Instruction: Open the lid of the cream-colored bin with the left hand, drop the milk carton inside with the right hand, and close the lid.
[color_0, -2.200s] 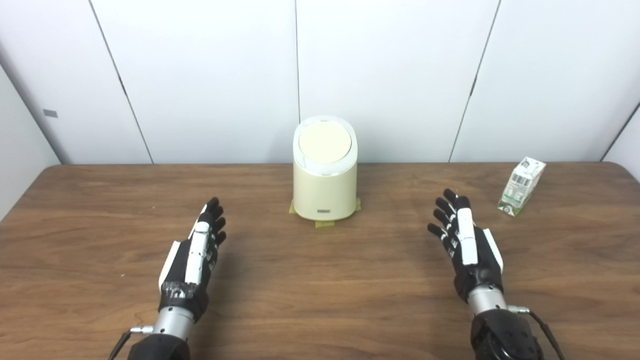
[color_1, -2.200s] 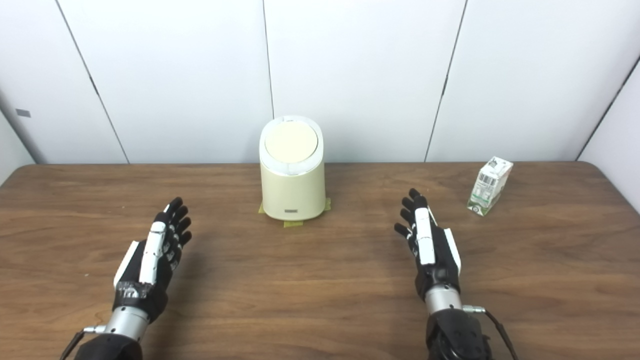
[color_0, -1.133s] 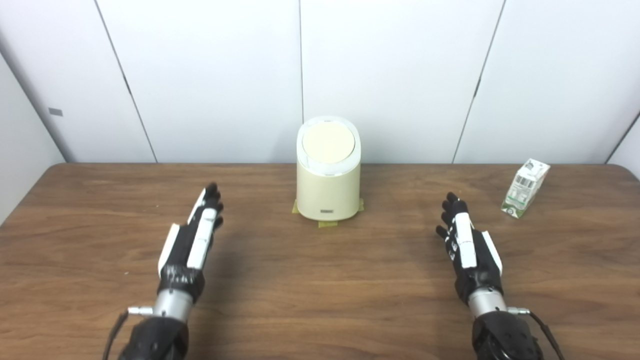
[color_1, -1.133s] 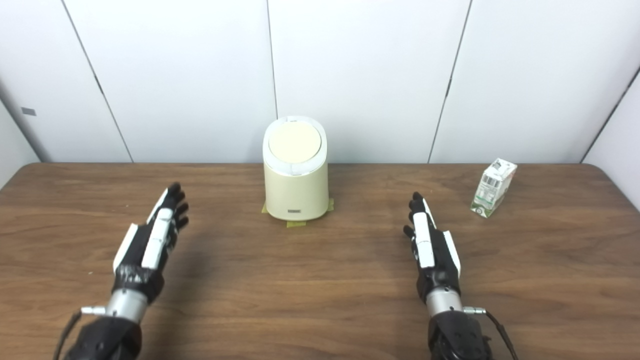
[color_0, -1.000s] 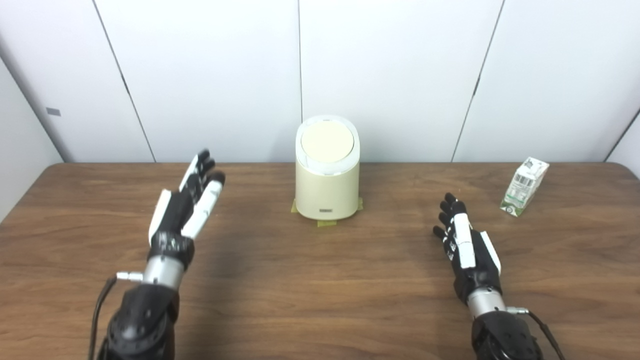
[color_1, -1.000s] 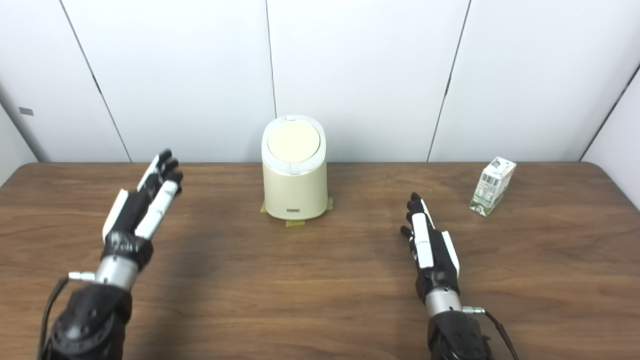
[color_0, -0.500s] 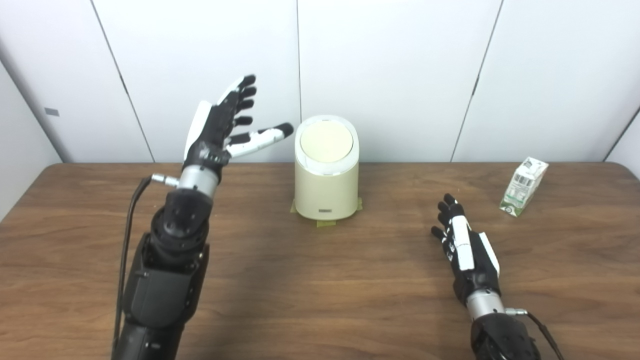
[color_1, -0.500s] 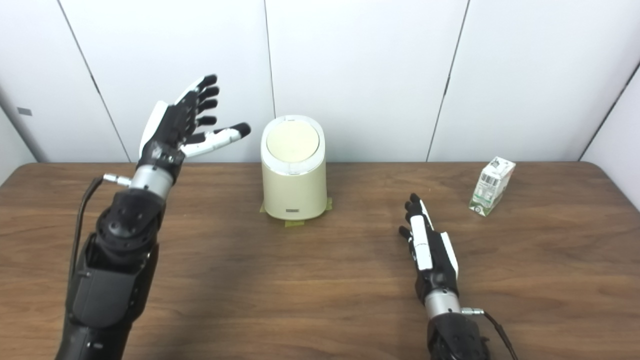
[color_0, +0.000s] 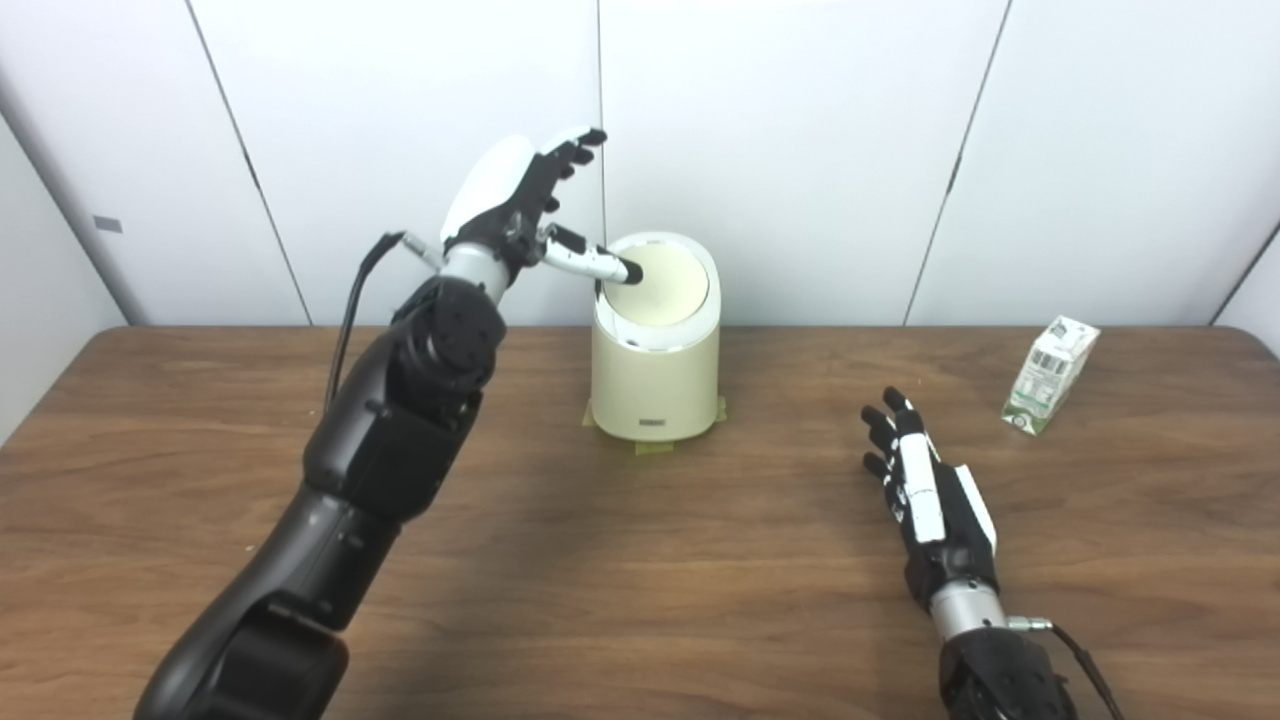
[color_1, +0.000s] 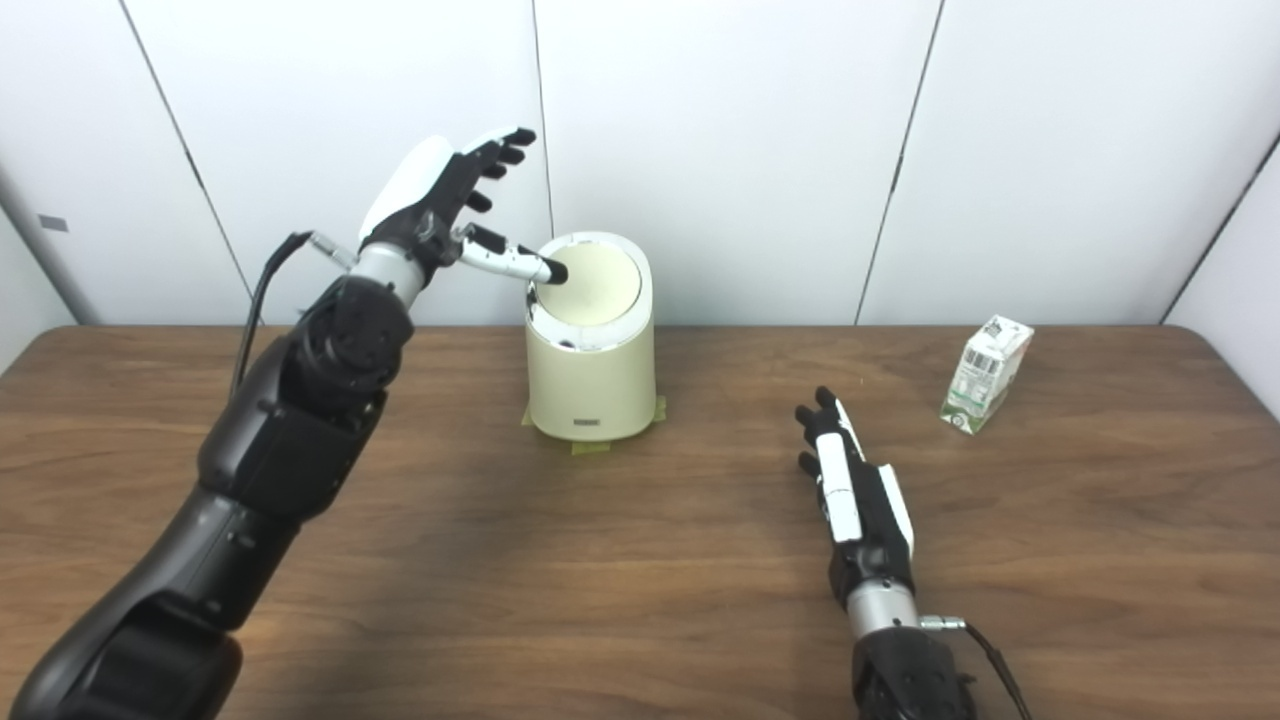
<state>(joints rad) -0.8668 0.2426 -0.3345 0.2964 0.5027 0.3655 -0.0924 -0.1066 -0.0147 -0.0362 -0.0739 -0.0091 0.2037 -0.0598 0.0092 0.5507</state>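
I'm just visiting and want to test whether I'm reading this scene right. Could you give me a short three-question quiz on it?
1. True or false: the right hand is holding the milk carton.
2. Which part of the left hand reaches over the bin lid: A) the thumb, B) the wrist, C) the back of the hand?
3. Fill in: the milk carton stands on the table, to the ____ of the bin.

Key: 1 false; 2 A; 3 right.

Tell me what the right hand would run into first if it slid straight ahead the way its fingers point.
Probably nothing: the right hand points up-table between the bin and the milk carton, toward the wall. Depth is hard to judge.
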